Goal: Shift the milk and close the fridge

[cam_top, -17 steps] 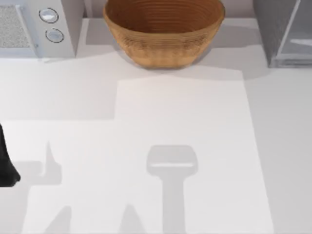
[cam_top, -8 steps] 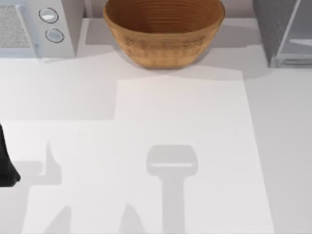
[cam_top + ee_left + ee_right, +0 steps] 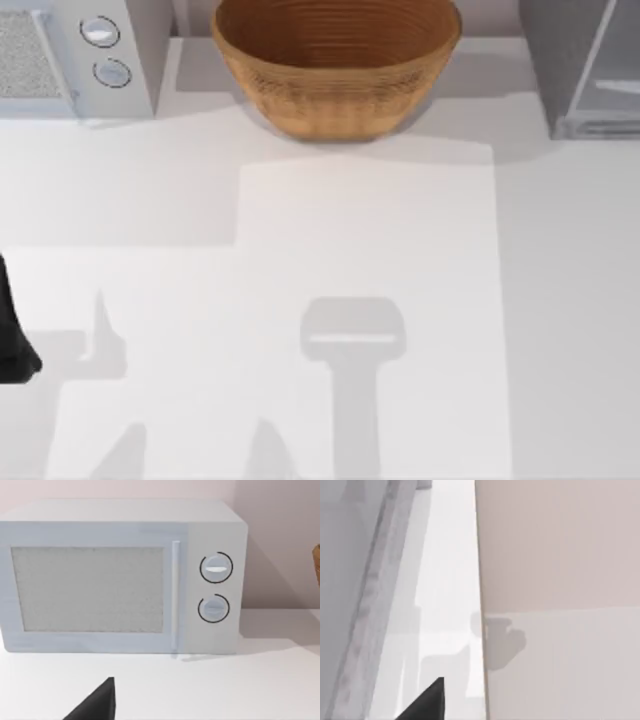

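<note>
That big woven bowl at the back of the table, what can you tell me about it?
The round, light-brown woven basket looks like wicker, with fine ridges ringing its wall inside and out. It stands upright and open-topped on the white table at the back, between the light-grey microwave with two round knobs on the left and the grey fridge on the right, touching neither. Nothing can be seen in the part of its inside on view.

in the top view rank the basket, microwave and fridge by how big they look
1. basket, largest and nearly whole in frame.
2. and 3. microwave and fridge: both cut off by the picture's edges and show alike, so no ranking between them.
</note>
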You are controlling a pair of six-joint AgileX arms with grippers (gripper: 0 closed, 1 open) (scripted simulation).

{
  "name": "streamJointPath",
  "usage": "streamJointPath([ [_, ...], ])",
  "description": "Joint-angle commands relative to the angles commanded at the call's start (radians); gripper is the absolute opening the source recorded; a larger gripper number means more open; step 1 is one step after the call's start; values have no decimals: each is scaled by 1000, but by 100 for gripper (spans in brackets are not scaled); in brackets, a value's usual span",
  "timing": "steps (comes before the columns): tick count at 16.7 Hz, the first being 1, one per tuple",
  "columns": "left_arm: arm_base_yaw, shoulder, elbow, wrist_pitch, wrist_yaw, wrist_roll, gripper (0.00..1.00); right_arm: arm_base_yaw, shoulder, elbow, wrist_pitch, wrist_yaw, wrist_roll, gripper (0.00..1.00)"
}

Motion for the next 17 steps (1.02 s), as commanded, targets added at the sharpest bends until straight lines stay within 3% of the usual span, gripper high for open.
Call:
streamJointPath([
  [4,0,0,0,0,0,0,100,125,-16,5,130,21,120,100],
  [11,0,0,0,0,0,0,100,129,-24,0,149,27,131,100],
  [14,0,0,0,0,0,0,100,217,-48,-21,201,107,190,100],
  [17,0,0,0,0,0,0,100,399,-72,-72,258,236,290,100],
])
